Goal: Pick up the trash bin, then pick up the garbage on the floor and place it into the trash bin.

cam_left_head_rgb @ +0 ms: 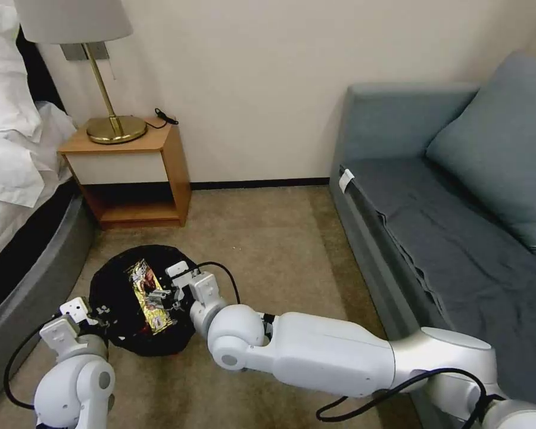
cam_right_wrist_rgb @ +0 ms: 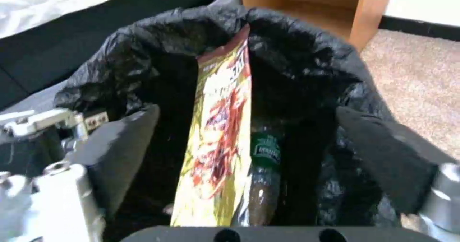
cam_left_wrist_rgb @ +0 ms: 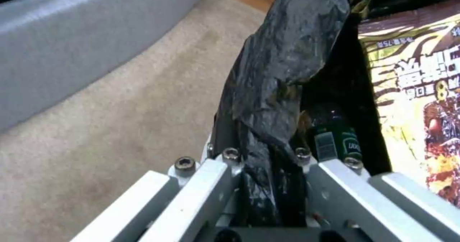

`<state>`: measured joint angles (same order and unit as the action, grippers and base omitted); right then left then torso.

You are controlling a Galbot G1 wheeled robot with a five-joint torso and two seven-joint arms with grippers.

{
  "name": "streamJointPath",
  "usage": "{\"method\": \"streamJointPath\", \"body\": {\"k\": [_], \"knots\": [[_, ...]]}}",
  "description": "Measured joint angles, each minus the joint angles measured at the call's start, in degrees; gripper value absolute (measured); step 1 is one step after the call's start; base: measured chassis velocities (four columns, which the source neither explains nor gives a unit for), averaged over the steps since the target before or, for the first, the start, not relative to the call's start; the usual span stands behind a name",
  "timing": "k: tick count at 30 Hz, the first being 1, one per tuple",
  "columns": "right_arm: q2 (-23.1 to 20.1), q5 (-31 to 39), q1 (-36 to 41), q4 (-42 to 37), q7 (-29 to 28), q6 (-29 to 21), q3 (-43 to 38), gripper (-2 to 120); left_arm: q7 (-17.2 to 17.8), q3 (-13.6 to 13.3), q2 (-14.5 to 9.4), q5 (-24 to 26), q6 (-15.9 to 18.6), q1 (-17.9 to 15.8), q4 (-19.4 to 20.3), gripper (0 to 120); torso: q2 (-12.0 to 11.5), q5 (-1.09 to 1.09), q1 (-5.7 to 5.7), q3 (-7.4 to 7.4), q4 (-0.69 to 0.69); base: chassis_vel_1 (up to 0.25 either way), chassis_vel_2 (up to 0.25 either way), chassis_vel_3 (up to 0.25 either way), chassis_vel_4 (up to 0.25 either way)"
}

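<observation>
This is a bedroom, hotel-like in its plainness. A bed (cam_left_head_rgb: 18,179) with white pillows and rumpled white sheets fills the left edge of the frame. Beside it, upper left, a small wooden nightstand (cam_left_head_rgb: 134,173) stands against the cream wall, with a brass lamp (cam_left_head_rgb: 101,71) and a black cable (cam_left_head_rgb: 165,116) on top. A grey-blue sofa (cam_left_head_rgb: 452,214) with a matching cushion (cam_left_head_rgb: 506,149) runs down the right side. Beige carpet (cam_left_head_rgb: 280,250) covers the floor between them, edged by a dark skirting board along the wall.

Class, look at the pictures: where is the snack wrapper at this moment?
In the head view the snack wrapper stands inside the trash bin, on the carpet near the bed, between the left gripper and right gripper. A green-labelled bottle lies beside it.
</observation>
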<state>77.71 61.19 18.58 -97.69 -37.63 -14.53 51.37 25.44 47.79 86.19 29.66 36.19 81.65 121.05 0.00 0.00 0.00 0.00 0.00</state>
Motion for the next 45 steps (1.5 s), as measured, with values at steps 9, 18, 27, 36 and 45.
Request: {"method": "streamJointPath", "body": {"k": [9, 18, 27, 36, 45], "knots": [[-2.43, -0.50, -1.71, -3.52, -0.68, -0.20, -5.22, 100, 5.63, -0.12, -0.50, 10.92, 2.32, -0.92, -1.48, 3, 0.00, 0.00, 0.00, 0.00, 0.00, 0.000, 0.000, 0.000, 0.000], [-5.31, -0.46, 0.42, -6.90, -1.59, -0.58, -9.36, 100, 10.54, 0.19, -1.54, 17.66, 3.98, -2.17, -5.27, 3, 0.00, 0.01, 0.00, 0.00, 0.00, 0.000, 0.000, 0.000, 0.000], [-7.74, -0.56, 2.94, -8.70, -1.79, -0.86, -11.31, 100, 11.99, 0.14, -1.91, 18.66, 3.99, -3.48, -9.34, 3, 0.00, 0.02, 0.00, -0.01, 0.01, 0.000, 0.000, 0.000, 0.000], [-9.28, -0.96, 5.07, -8.86, -1.78, -0.96, -12.75, 100, 12.06, 0.35, -2.04, 17.85, 4.13, -2.89, -9.30, 13, 0.00, -0.02, 0.00, 0.00, 0.00, 0.000, 0.000, 0.000, 0.000], [-11.32, -1.32, 6.08, -9.39, -1.69, -0.96, -14.11, 100, 7.07, 0.74, -2.12, 9.33, 1.50, -1.68, -7.79, 45, 0.00, -0.01, 0.00, 0.00, -0.01, 0.000, 0.000, 0.000, 0.000]]}}
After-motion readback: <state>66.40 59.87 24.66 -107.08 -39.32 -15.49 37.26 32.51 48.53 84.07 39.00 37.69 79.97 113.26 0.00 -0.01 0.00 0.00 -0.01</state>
